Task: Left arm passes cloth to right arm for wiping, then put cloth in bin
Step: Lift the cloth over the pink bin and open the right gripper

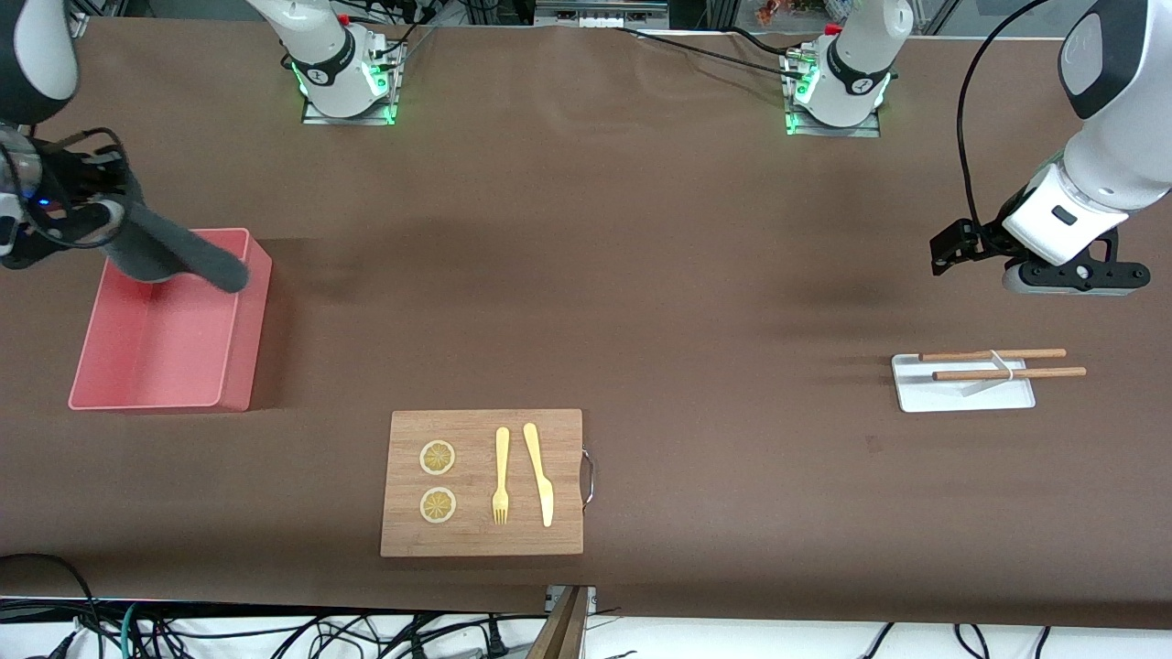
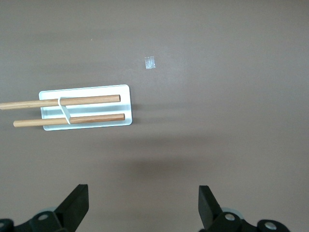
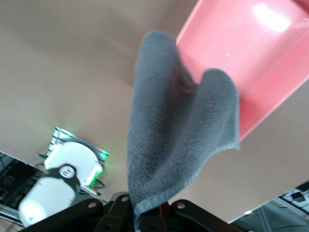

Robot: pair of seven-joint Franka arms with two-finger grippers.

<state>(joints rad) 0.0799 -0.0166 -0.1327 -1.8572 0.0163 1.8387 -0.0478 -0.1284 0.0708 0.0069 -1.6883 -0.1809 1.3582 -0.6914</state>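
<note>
Cloth [image 3: 178,140] hides right gripper [image 3: 145,212] — clamped.

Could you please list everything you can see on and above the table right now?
cloth: one, dark grey, hanging from the right gripper over the bin
bin: one, pink, at the right arm's end
wooden board: one, tan, nearest the front camera
lemon slices: two, yellow, on the board
fork: one, yellow, on the board
knife: one, yellow, beside the fork
white tray: one, at the left arm's end
sticks: two, brown, across the tray
right gripper: shut on the cloth
left gripper: open, above the table near the tray
</note>
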